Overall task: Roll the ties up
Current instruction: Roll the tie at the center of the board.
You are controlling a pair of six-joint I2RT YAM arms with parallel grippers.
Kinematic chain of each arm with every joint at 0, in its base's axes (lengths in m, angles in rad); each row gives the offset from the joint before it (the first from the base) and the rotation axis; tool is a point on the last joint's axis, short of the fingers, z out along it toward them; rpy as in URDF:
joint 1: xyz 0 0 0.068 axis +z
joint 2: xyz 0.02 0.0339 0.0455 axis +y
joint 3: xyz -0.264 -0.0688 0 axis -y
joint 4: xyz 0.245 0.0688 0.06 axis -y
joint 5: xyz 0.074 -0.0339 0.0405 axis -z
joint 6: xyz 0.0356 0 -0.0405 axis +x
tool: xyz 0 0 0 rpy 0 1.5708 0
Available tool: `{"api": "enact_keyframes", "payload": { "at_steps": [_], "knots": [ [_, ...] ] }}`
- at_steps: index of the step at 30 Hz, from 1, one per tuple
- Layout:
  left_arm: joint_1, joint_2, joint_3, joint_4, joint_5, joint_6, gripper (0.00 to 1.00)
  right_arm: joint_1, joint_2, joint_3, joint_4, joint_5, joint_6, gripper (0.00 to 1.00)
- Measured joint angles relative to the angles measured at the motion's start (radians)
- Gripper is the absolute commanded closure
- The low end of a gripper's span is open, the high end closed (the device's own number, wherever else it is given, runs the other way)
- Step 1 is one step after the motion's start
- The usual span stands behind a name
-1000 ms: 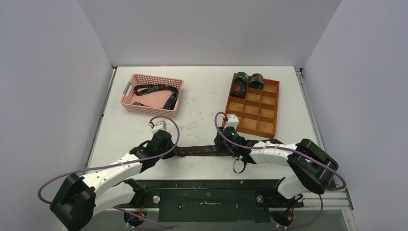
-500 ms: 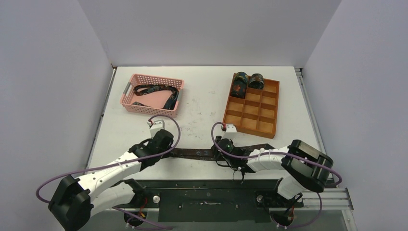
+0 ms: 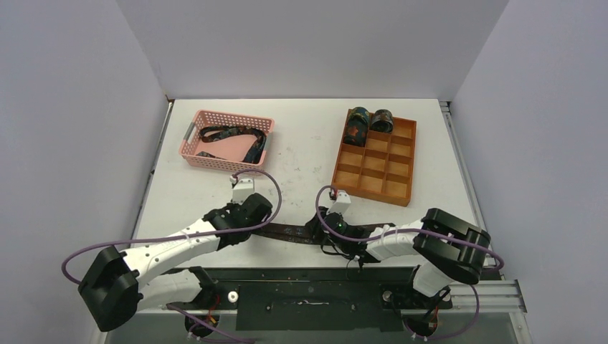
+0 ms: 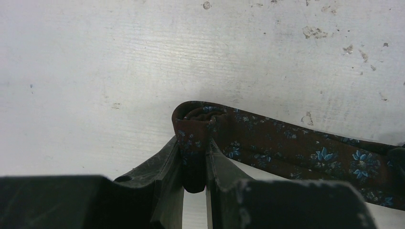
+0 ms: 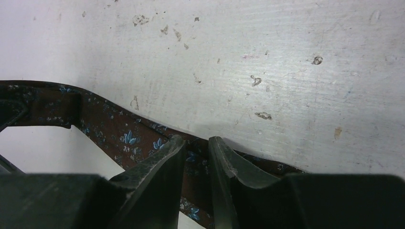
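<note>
A dark brown tie with small blue flowers (image 3: 290, 231) lies stretched along the table's near edge between my two grippers. My left gripper (image 3: 255, 217) is shut on its left end, where the fabric is curled over into the start of a roll (image 4: 193, 124). My right gripper (image 3: 324, 228) is slightly open around the tie's strip (image 5: 197, 152) farther right. Three rolled ties (image 3: 367, 122) sit in the back compartments of the orange divided tray (image 3: 401, 193). Another unrolled tie (image 3: 233, 134) lies in the pink basket (image 3: 192, 153).
The table top (image 3: 301, 143) is white and scuffed. A black metal rail (image 3: 308, 287) runs along the near edge by the arm bases. Purple cables (image 3: 272, 193) loop over both wrists.
Both grippers have moved: the left one a little with the tie's end, the right one to the left and nearer. The stretch of tie between them is shorter.
</note>
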Motion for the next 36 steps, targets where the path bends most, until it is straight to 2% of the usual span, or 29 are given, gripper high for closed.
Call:
{"api": "enact_keyframes", "payload": {
  "at_steps": [6,10,21,25,30,36],
  "knots": [
    [-0.084,0.076,0.046,-0.018,-0.091,0.011,1.00,0.005,-0.044,0.004,-0.053,-0.013,-0.019,0.48],
    [-0.152,0.105,0.049,-0.015,-0.130,0.015,1.00,0.001,-0.122,0.003,-0.145,-0.014,-0.053,0.41],
    [-0.271,0.235,0.080,-0.010,-0.252,0.014,1.00,-0.127,-0.414,-0.031,-0.346,0.018,-0.109,0.38],
    [-0.328,0.299,0.124,-0.032,-0.308,0.000,1.00,-0.181,-0.511,-0.086,-0.406,0.031,-0.100,0.38],
    [-0.406,0.395,0.203,-0.084,-0.376,-0.035,1.00,-0.193,-0.568,-0.108,-0.454,0.050,-0.078,0.37],
    [-0.480,0.524,0.278,-0.138,-0.438,-0.071,0.88,-0.201,-0.572,-0.110,-0.471,0.052,-0.065,0.36]
  ]
}}
